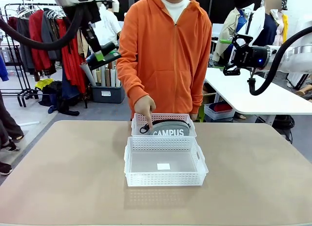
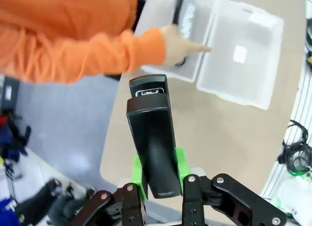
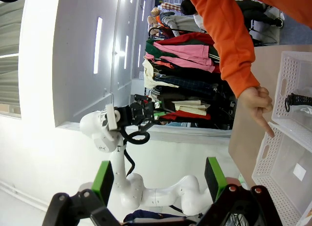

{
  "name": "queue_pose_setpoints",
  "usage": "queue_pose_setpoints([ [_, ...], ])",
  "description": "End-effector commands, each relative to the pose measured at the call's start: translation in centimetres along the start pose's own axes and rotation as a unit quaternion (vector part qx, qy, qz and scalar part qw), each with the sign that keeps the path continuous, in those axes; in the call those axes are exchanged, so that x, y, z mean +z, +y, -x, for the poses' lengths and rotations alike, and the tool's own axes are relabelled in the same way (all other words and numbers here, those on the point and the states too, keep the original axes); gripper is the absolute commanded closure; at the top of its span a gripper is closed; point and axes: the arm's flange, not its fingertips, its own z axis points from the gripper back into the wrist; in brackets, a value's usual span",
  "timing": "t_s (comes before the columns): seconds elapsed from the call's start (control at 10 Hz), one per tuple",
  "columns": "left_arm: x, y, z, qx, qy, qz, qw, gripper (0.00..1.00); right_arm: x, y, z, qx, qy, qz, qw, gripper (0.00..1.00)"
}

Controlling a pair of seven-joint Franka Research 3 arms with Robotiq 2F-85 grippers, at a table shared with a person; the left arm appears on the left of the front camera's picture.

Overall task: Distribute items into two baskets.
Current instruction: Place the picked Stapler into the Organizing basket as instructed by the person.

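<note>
Wide bare counter (image 1: pixel 63 177) all round two baskets touching at centre. Far basket (image 1: pixel 163 119) holds CAMPUS pouch (image 1: pixel 169 129), person's hand (image 1: pixel 145 109) pointing in; near basket (image 1: pixel 165 162) holds only a sticker (image 1: pixel 164 166). Left gripper (image 1: pixel 108 54) raised high, fingers clamped on stapler (image 2: pixel 153 138); right gripper (image 1: pixel 225 55) raised, fingers apart.

Bright, even overhead light fills the room; the baskets (image 1: pixel 165 167) cast a soft shadow on the table (image 1: pixel 73 187). The left wrist view blurs beyond the stapler (image 2: pixel 152 143). Glaring ceiling lights streak the right wrist view.
</note>
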Motion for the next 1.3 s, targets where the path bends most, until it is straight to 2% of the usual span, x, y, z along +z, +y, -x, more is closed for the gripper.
queue_pose_setpoints([
  [0.0, -0.4, -1.9, 0.0, -0.071, -0.05, 0.033, 0.996, 1.0, 0.0, 0.3, 0.0, -0.003, -0.006, -0.004, 1.0, 0.0],
  [0.2, -1.3, -2.7, -1.1, -0.094, -0.042, 0.071, 0.992, 1.0, 0.0, 0.3, 0.0, -0.003, -0.006, -0.004, 1.0, 0.0],
  [0.3, -1.1, -2.2, -1.2, -0.07, -0.043, 0.088, 0.993, 1.0, 0.0, 0.3, 0.0, -0.003, -0.006, -0.004, 1.0, 0.0],
  [0.4, -1.1, -3.1, -2.2, -0.085, -0.038, 0.049, 0.994, 1.0, 0.0, 0.3, 0.0, -0.003, -0.006, -0.004, 1.0, 0.0],
  [0.9, -1.5, -3.2, -2.3, -0.084, -0.039, 0.061, 0.994, 1.0, 0.0, 0.3, 0.0, -0.003, -0.006, -0.004, 1.0, 0.0],
  [1.0, -1.5, -4.7, -4.7, -0.114, -0.014, 0.085, 0.99, 1.0, 0.0, 0.3, 0.0, -0.003, -0.006, -0.004, 1.0, 0.0],
  [1.1, -1.5, -5.9, -6.4, -0.157, -0.027, 0.087, 0.983, 1.0, 0.0, 0.3, 0.0, -0.003, -0.006, -0.004, 1.0, 0.0],
  [1.2, -2.2, -7.6, -8.3, -0.18, -0.018, 0.1, 0.978, 1.0, 0.0, 0.3, 0.0, -0.003, -0.006, -0.004, 1.0, 0.0],
])
